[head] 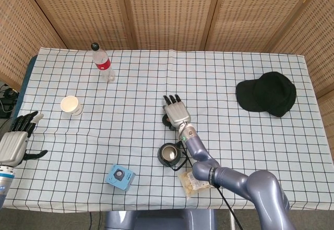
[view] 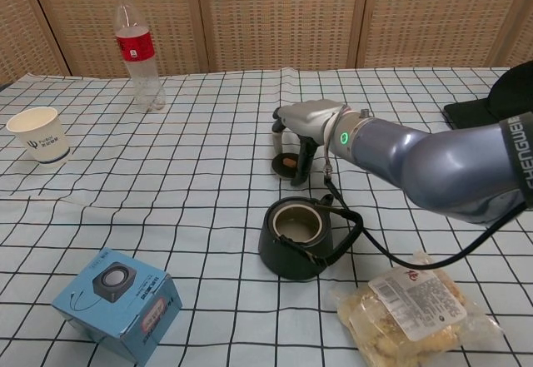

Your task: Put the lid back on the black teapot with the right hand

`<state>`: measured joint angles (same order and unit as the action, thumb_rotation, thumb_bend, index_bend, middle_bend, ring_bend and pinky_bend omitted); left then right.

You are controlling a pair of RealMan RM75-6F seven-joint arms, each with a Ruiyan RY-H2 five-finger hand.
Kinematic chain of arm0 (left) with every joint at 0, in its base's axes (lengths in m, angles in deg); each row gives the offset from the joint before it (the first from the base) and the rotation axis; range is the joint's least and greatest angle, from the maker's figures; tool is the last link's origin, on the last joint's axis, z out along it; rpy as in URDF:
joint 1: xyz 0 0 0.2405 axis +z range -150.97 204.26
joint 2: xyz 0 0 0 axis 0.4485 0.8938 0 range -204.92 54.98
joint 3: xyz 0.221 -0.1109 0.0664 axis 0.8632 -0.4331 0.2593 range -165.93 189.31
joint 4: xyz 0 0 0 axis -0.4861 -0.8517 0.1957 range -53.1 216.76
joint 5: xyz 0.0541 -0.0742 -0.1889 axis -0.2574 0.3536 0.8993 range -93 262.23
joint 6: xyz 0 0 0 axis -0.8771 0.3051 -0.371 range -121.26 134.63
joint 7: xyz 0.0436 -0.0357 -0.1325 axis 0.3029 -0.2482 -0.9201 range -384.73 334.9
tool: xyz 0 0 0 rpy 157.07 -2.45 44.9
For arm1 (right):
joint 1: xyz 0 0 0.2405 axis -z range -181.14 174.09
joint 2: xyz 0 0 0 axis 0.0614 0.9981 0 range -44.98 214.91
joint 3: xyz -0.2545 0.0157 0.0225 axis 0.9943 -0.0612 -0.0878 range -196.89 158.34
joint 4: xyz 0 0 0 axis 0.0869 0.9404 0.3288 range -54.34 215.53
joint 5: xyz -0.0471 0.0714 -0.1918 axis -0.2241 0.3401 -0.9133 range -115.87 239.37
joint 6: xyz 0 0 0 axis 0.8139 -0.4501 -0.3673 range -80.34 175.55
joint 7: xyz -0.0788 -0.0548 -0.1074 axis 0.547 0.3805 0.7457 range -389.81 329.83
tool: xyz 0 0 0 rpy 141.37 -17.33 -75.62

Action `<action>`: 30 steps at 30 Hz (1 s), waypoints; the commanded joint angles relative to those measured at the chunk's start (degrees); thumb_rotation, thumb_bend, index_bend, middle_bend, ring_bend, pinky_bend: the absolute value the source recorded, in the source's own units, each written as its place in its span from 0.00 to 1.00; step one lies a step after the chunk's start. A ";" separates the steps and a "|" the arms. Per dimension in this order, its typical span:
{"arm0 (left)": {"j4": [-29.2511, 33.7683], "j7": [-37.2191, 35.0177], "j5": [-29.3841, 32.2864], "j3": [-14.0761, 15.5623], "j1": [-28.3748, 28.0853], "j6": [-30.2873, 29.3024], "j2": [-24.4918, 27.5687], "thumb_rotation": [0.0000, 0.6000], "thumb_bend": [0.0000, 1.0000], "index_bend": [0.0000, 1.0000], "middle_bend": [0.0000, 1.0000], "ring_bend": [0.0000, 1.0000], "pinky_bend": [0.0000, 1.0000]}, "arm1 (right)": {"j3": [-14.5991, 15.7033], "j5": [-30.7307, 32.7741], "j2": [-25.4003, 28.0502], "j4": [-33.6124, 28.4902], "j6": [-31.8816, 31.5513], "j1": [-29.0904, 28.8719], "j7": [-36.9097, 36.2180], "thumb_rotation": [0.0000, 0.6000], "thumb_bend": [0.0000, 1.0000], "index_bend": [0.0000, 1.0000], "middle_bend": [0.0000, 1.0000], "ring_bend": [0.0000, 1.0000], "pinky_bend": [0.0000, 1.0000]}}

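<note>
A: State of the right hand?

B: It is positioned palm-down over the lid, fingers pointing down around it. One fingertip stands against the lid's near edge. Whether the hand actually grips the lid cannot be determined; the palm covers part of it.

A: Lid position?

B: On the checked tablecloth, just behind the black teapot. In the head view the lid is partly hidden beneath the hand.

A: Teapot condition?

B: Upright, mouth uncovered, pale interior visible, handle folded down toward its right side.

A: Left hand?

B: The left hand is at the table's left edge, fingers spread, holding nothing. Its arm is cut off by the frame; the chest view does not show it.

A: Other items?

B: A snack bag lies just right of the teapot; a blue box sits to its left.
</note>
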<state>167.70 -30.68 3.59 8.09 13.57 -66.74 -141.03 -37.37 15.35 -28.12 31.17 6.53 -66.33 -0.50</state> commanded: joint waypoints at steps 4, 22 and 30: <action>0.07 -0.13 -0.05 0.11 -0.06 0.13 0.08 1.00 0.05 0.00 0.00 0.00 0.00 | 0.00 0.66 0.06 -1.01 -0.53 0.10 1.08 1.00 0.38 0.50 0.12 0.00 0.00; -0.03 0.08 0.47 -0.14 0.03 -0.31 0.08 1.00 0.05 0.00 0.00 0.00 0.00 | -0.76 -0.01 11.44 -21.00 -10.74 4.07 4.97 1.00 0.39 0.51 0.12 0.00 0.00; -0.11 1.28 1.04 -0.28 0.11 -0.48 -0.31 1.00 0.05 0.00 0.00 0.00 0.00 | 1.54 -1.85 18.42 -34.00 -16.03 7.50 7.27 1.00 0.39 0.51 0.12 0.00 0.00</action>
<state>167.57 -29.51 4.62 7.79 13.68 -67.20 -141.27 -36.99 14.52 -12.46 1.16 -7.25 -60.45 5.68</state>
